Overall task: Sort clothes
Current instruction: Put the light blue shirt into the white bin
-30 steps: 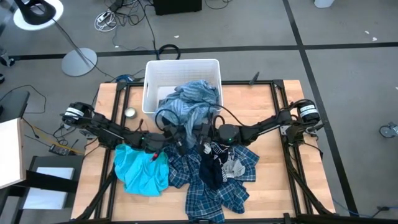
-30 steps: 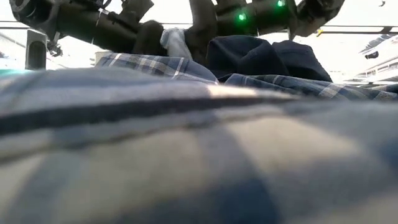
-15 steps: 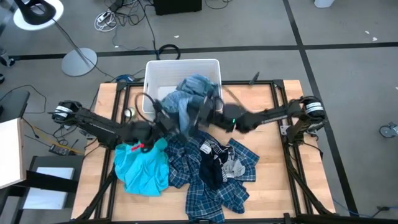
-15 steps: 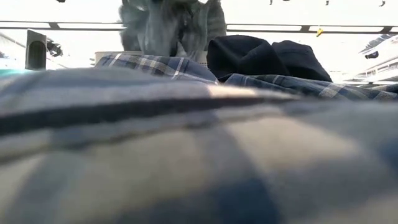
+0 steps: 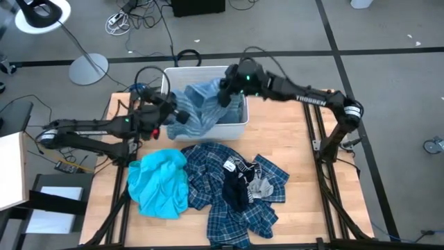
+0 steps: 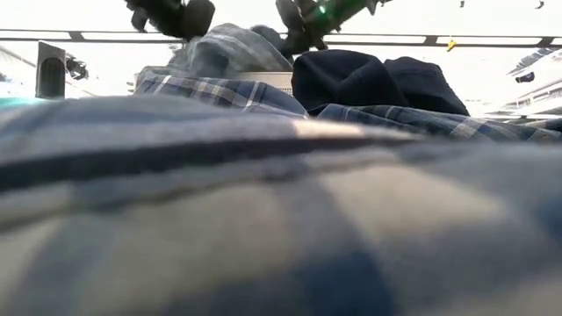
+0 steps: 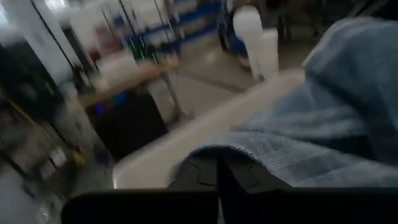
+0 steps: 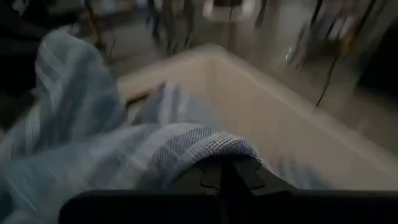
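Note:
Both my grippers are shut on the grey-blue striped garment (image 5: pixel 201 104), which is held up over the white bin (image 5: pixel 236 128). My left gripper (image 5: pixel 177 115) is at the bin's near left side and my right gripper (image 5: pixel 225 94) over its right side. In the low view the garment (image 6: pixel 230 48) hangs between them. The turquoise shirt (image 5: pixel 159 182) lies on the table at the left, next to the plaid shirts (image 5: pixel 229 201), which have dark socks (image 5: pixel 234 189) on top. My left gripper pinches a rolled edge of the striped garment (image 7: pixel 249 149) between its two shut fingers (image 7: pixel 205 174). The cloth drapes away from the fingers toward the bin. One layer or several, I cannot tell. My right gripper pinches a rolled hem of the striped garment (image 8: pixel 208 146) between its two shut fingers (image 8: pixel 214 174), over the bin. The cloth spreads from the fingers toward the other gripper and sags into the bin.
The bin stands at the table's far edge. A small round tin (image 5: pixel 144 126) lies left of the bin under my left arm. A plaid shirt (image 6: pixel 263 211) fills the near foreground of the low view. Bare wood shows at the table's right (image 5: pixel 305 139).
Both grippers have risen from the table's middle and gone toward the far edge, staying shut on the striped garment. The garment's near part, which hung over the bin's near rim onto the pile, is now lifted and carried over the bin.

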Action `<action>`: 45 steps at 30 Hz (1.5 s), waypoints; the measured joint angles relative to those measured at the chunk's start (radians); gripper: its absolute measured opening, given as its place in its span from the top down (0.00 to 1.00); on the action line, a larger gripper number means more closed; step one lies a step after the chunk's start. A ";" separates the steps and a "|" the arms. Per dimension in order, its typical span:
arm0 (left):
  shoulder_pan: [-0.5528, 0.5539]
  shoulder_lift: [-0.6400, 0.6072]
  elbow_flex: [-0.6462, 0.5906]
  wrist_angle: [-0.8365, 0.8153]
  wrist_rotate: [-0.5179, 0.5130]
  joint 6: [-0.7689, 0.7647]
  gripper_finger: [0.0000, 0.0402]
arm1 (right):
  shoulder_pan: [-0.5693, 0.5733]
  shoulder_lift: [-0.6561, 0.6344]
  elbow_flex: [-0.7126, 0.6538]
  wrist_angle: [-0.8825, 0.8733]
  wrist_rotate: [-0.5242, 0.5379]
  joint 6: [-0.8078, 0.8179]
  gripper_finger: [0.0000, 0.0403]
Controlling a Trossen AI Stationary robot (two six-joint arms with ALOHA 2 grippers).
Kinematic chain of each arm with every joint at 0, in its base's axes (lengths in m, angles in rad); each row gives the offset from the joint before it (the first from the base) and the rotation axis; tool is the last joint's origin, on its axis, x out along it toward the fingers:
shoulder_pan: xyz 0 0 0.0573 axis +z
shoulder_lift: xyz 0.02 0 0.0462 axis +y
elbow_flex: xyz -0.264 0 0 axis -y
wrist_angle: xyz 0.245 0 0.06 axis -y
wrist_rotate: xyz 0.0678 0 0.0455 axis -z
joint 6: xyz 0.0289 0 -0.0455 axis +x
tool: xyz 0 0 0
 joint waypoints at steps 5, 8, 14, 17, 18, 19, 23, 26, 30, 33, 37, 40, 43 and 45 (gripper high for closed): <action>0.097 -0.068 0.000 -0.236 0.194 -0.307 1.00 | -0.087 0.000 0.000 -0.169 -0.311 0.079 1.00; 0.111 -0.107 0.000 -0.270 0.277 -0.346 1.00 | -0.091 -0.003 0.000 -0.178 -0.410 0.080 1.00; 0.097 -0.226 0.000 -0.314 0.480 -0.349 1.00 | -0.055 -0.027 0.000 -0.107 -0.449 0.079 1.00; 0.078 -0.293 0.000 -0.364 0.600 -0.354 1.00 | -0.036 -0.047 -0.001 -0.072 -0.410 0.079 1.00; 0.067 -0.314 0.000 -0.377 0.627 -0.366 1.00 | -0.030 -0.055 -0.001 -0.065 -0.374 0.079 1.00; 0.055 -0.335 0.000 -0.394 0.646 -0.377 1.00 | -0.019 -0.061 0.000 -0.058 -0.318 0.077 1.00; -0.015 -0.391 0.000 -0.464 0.656 -0.436 1.00 | 0.019 -0.066 0.000 -0.053 -0.114 0.039 1.00; -0.070 -0.405 0.000 -0.502 0.646 -0.467 1.00 | 0.036 -0.051 0.000 -0.019 -0.262 0.007 1.00; -0.128 -0.406 0.000 -0.526 0.617 -0.483 1.00 | 0.061 0.013 0.000 0.064 -0.450 0.087 1.00; -0.165 -0.405 0.000 -0.558 0.601 -0.507 1.00 | 0.069 0.069 0.000 0.132 -0.493 0.132 1.00; -0.204 -0.408 0.000 -0.608 0.560 -0.541 1.00 | 0.050 0.150 0.001 0.142 -0.501 0.154 1.00; -0.221 -0.413 -0.001 -0.612 0.552 -0.550 1.00 | 0.005 0.222 0.037 0.100 -0.503 0.213 1.00; -0.239 -0.415 -0.001 -0.612 0.550 -0.550 1.00 | -0.040 0.301 0.087 0.036 -0.501 0.260 1.00; -0.248 -0.415 -0.001 -0.613 0.547 -0.549 1.00 | -0.065 0.352 0.115 -0.017 -0.501 0.277 1.00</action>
